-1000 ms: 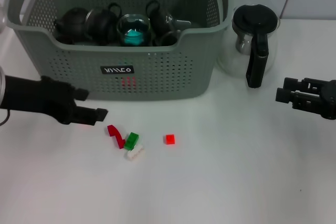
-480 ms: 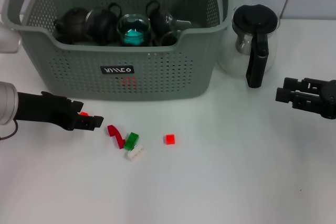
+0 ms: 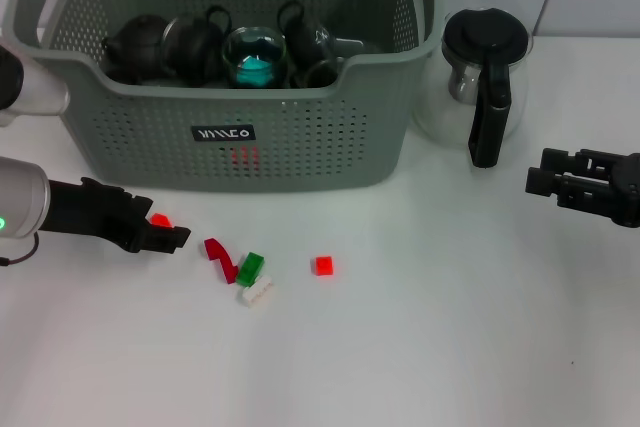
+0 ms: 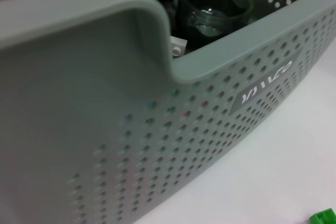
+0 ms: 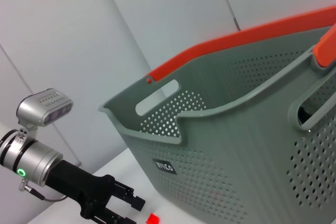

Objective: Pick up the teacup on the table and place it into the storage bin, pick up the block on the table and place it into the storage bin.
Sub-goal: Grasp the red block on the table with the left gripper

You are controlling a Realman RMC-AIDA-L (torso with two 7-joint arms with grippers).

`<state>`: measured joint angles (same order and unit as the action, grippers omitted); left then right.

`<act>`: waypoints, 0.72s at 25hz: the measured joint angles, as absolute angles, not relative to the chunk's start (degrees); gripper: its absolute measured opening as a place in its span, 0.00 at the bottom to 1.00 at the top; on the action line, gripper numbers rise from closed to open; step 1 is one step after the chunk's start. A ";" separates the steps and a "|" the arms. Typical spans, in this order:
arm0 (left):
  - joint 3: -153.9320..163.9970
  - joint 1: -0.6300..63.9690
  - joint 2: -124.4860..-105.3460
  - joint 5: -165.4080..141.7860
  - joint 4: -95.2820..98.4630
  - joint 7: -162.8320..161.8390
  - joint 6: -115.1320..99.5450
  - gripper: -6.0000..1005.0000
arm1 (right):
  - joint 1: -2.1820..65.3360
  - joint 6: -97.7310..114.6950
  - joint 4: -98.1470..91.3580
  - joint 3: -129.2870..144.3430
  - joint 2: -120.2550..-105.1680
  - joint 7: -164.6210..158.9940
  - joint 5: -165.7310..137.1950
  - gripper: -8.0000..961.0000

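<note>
Left gripper (image 3: 165, 234): low over the table, in front of the storage bin (image 3: 300, 147); its fingers are open.
Small red block (image 3: 159, 219): at the fingertips, not held.
Other blocks (image 3: 250, 268): just beyond the fingertips, further from the arm.
Right gripper (image 3: 540, 182): parked, well apart.
Teacups: already inside the bin.

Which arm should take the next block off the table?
Left, probably. The left gripper sits just beside the dark red block and green block; the right gripper is parked far off by the coffee pot.
</note>
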<state>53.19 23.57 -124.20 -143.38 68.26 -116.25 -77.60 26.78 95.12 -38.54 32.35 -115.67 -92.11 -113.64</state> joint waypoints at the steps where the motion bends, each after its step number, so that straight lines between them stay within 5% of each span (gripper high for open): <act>1: 53.28 23.63 -124.23 -143.41 68.18 -116.24 -77.49 0.72 | 26.75 95.19 -38.56 32.35 -115.66 -92.11 -113.64 0.63; 18: 53.41 23.54 -124.09 -144.24 67.54 -116.12 -75.36 0.72 | 26.45 95.38 -38.49 32.66 -115.65 -93.07 -113.69 0.63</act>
